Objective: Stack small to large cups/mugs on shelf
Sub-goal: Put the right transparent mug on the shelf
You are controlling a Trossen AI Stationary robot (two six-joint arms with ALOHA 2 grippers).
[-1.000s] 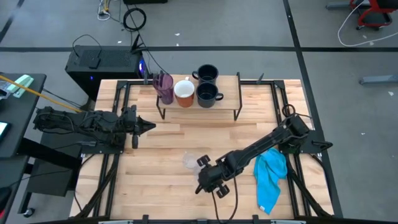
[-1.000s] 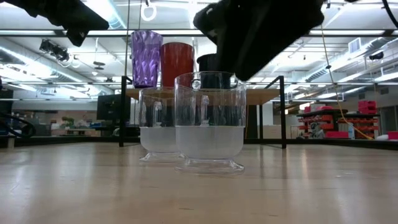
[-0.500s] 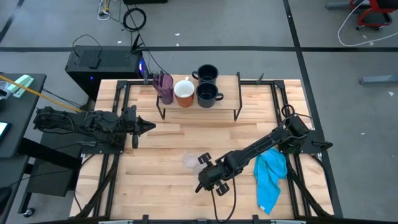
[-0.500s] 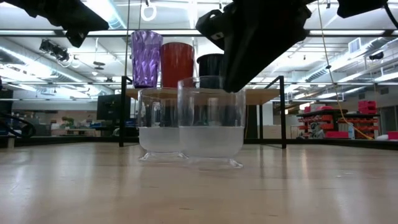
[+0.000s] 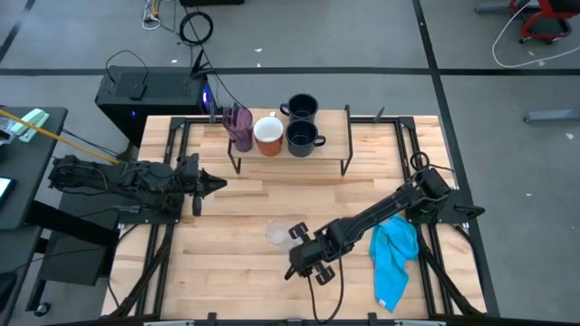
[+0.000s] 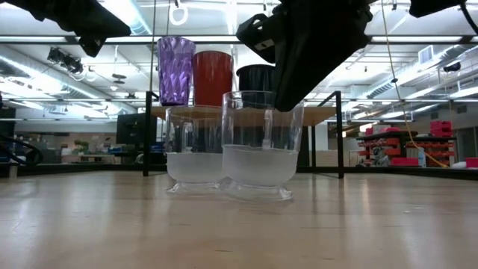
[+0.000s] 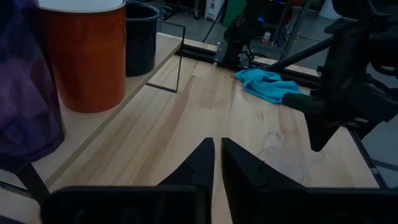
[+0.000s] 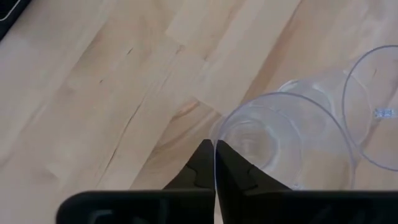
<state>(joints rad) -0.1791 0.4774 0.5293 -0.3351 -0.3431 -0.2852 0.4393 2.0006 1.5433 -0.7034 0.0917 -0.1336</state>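
- The right gripper's (image 8: 214, 163) fingers are pinched on the thin rim of one small clear cup (image 6: 261, 142), near the worktop's (image 5: 245, 195) front edge, with the second clear cup (image 6: 193, 146) just beside it.
- The left gripper (image 7: 216, 163) waits, fingers closed and empty, near the shelf (image 5: 332, 136), which carries the purple tumbler (image 5: 240, 125), orange-red mug (image 5: 268, 134) and two black mugs (image 5: 301, 122).
- You should treat the held cup as light, thin, slick plastic: it can twist from a rim pinch.

Wooden table (image 5: 245, 204) with shelf (image 5: 331, 136), two clear cups (image 5: 276, 234), blue cloth (image 5: 396, 258)
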